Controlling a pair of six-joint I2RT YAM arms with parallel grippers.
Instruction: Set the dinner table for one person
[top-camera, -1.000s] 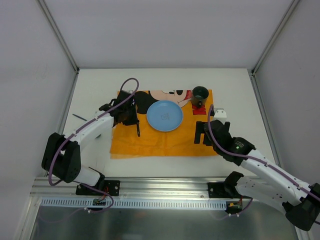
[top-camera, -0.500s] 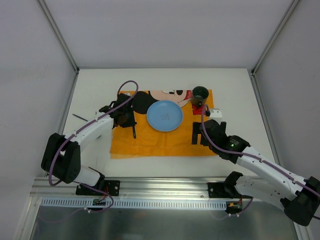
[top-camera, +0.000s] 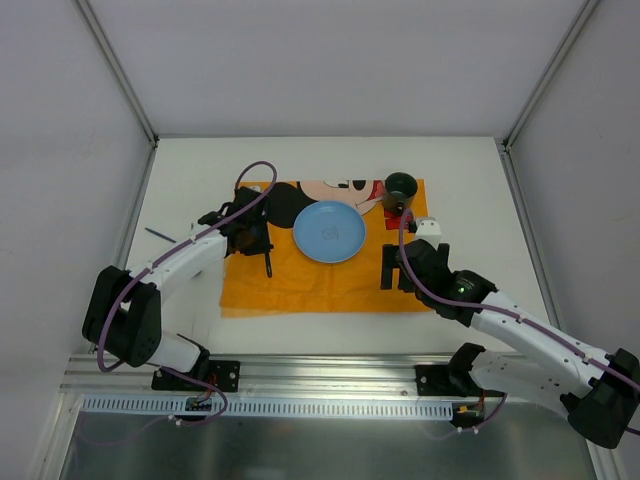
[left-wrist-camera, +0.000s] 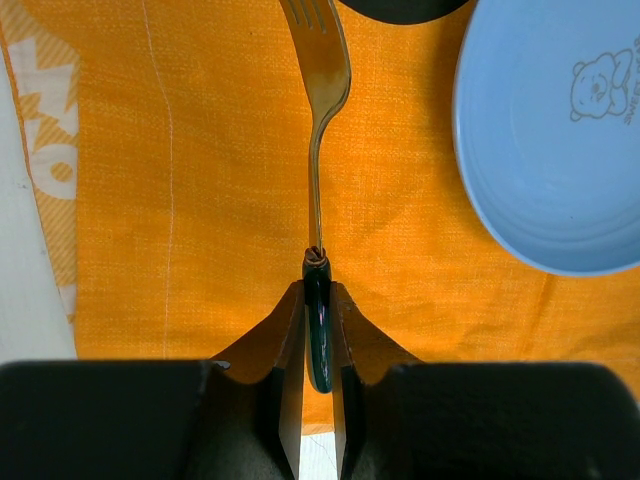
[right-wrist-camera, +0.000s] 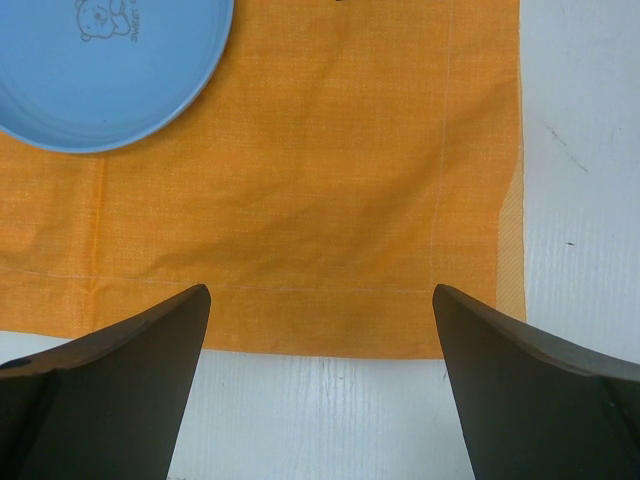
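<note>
An orange placemat (top-camera: 310, 280) lies on the white dinner table (top-camera: 200, 165), with a blue plate (top-camera: 329, 231) at its middle and a dark green cup (top-camera: 400, 188) at its far right corner. My left gripper (top-camera: 266, 252) sits left of the plate, shut on the dark handle of a gold fork (left-wrist-camera: 325, 90). The tines point toward the far side, beside the plate (left-wrist-camera: 555, 140). Whether the fork touches the mat (left-wrist-camera: 200, 200) I cannot tell. My right gripper (top-camera: 392, 270) hovers open and empty over the mat's near right part (right-wrist-camera: 330, 180); the plate (right-wrist-camera: 100, 70) is to its left.
A thin dark utensil (top-camera: 158, 235) lies on the bare table left of the mat. Grey walls close in the table at the back and both sides. An aluminium rail (top-camera: 320, 372) runs along the near edge by the arm bases.
My right gripper has shifted a little left and toward the plate, still open. My left gripper, with the fork, edged slightly left early on and has since held still.
</note>
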